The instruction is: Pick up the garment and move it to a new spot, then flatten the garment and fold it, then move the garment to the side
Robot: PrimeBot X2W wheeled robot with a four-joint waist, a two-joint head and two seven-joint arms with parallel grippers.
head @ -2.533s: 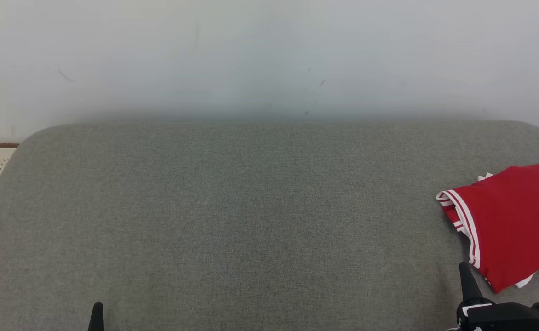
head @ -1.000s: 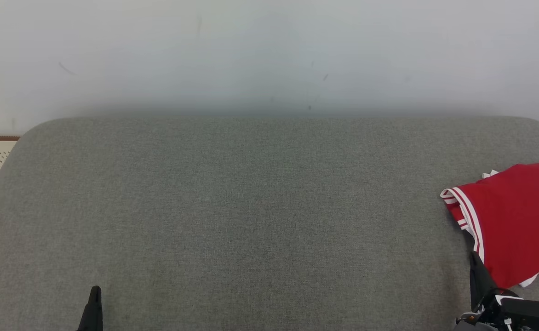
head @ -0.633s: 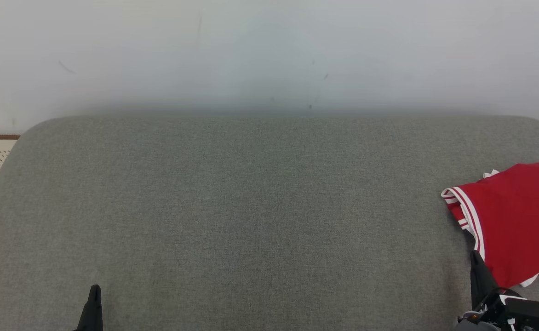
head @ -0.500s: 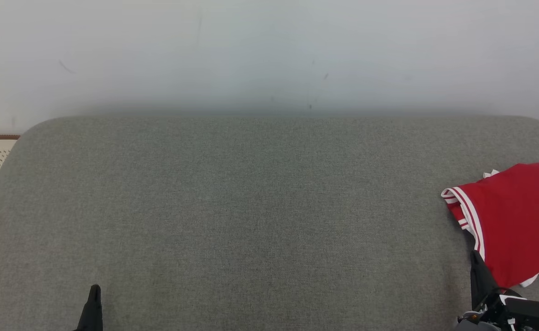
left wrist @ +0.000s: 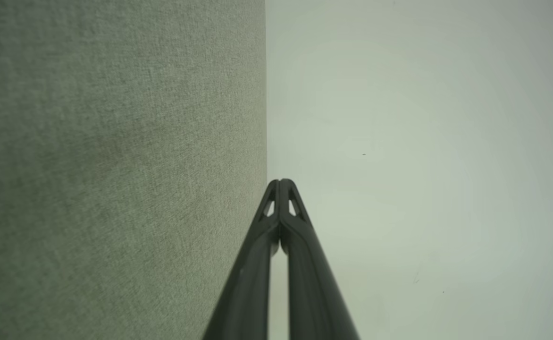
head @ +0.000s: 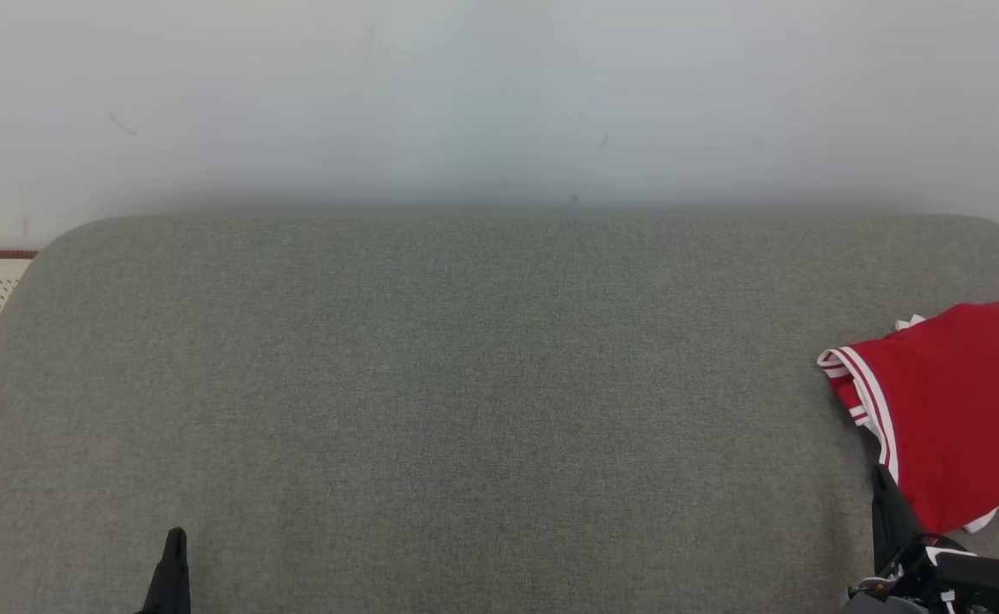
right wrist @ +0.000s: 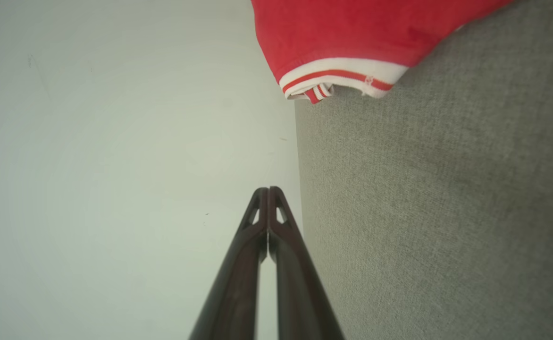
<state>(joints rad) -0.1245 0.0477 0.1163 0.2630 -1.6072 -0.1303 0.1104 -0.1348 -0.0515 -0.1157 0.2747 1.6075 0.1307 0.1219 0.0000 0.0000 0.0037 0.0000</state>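
The red garment [head: 960,409], trimmed with white stripes, lies folded at the far right of the grey fabric surface [head: 465,384], its right part cut off by the edge of the head view. The right gripper [right wrist: 268,190] is closed, its two dark fingers pressed together at the tips with nothing between them. In the head view it rises from the lower right corner, just beside the garment's near left edge. It looks clear of the cloth, though the angle there makes contact hard to rule out. In the right wrist view the striped hem sits ahead of the fingertips, apart from them. The left gripper [left wrist: 280,182] is likewise closed and empty, low at the left over bare grey fabric, well apart from the garment. A pale wall [head: 499,102] stands behind the surface.
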